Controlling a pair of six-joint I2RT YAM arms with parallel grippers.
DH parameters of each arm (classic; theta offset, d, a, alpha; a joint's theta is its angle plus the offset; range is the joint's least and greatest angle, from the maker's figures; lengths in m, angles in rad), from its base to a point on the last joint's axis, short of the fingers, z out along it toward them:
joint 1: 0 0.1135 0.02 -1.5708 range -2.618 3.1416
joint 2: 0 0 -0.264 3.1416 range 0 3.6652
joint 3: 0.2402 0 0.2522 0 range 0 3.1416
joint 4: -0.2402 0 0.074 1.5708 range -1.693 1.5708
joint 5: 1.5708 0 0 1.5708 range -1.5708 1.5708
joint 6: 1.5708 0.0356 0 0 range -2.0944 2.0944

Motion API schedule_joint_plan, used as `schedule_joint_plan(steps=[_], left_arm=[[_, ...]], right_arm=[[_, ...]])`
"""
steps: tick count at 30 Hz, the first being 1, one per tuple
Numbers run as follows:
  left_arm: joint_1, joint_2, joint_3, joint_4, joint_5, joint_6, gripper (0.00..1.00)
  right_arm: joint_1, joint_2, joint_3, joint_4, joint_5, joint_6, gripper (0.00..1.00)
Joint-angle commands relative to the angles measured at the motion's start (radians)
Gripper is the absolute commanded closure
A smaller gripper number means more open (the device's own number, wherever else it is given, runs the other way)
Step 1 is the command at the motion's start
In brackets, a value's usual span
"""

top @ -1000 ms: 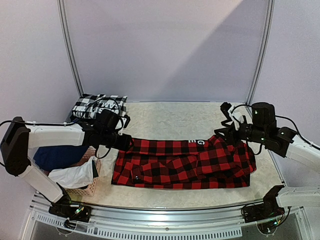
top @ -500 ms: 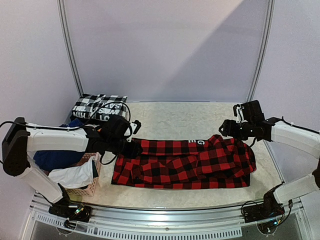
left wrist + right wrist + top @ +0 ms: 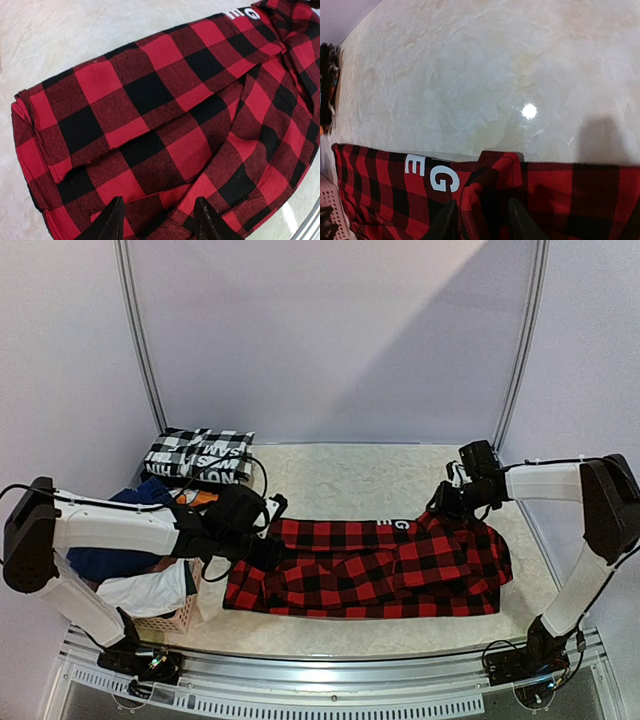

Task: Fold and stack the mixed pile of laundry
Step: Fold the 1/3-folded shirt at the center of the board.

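Observation:
A red-and-black plaid shirt (image 3: pixel 370 565) lies spread across the table, with white letters near its far edge (image 3: pixel 431 172). My left gripper (image 3: pixel 268 545) hovers over the shirt's left end (image 3: pixel 150 115); in the left wrist view its jaws (image 3: pixel 159 220) stand open, apart over flat cloth. My right gripper (image 3: pixel 448 502) is at the shirt's far right corner. There its fingers (image 3: pixel 481 220) are closing around a raised fold of plaid (image 3: pixel 492 172). More of the laundry pile, a navy piece (image 3: pixel 115 552) and a white piece (image 3: pixel 150 592), sits in the basket at the left.
A pink lattice basket (image 3: pixel 180 618) stands at the table's near left corner. A folded black-and-white checked garment (image 3: pixel 198 453) lies at the back left. Bare marbled tabletop (image 3: pixel 340 475) stretches behind the shirt. Metal frame posts (image 3: pixel 140 340) flank the back wall.
My left gripper slid right and nearer, onto the shirt's left end. My right arm swung back and lowered its gripper onto the far right corner, where the jaws began closing on a fold.

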Motion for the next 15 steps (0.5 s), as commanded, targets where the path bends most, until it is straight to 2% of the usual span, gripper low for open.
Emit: schedule_joint_plan(steps=[1, 3, 7, 11, 15], left_arm=[[-0.026, -0.051, -0.031, 0.022, -0.016, -0.013, 0.51], [-0.029, -0.07, -0.041, 0.023, -0.023, -0.014, 0.51], [-0.031, -0.102, -0.057, 0.024, -0.042, -0.019, 0.51], [-0.032, -0.112, -0.061, 0.034, -0.045, -0.019, 0.51], [-0.039, -0.124, -0.08, 0.098, 0.009, -0.003, 0.46]], right_arm=[[-0.004, 0.042, 0.062, -0.006, -0.078, -0.033, 0.78], [-0.003, 0.041, 0.072, -0.017, -0.1, -0.056, 0.86], [-0.001, 0.0, 0.069, -0.018, -0.192, -0.109, 0.95], [0.036, -0.059, 0.059, -0.029, -0.27, -0.177, 0.98], [0.111, -0.108, 0.061, -0.044, -0.341, -0.245, 0.98]])
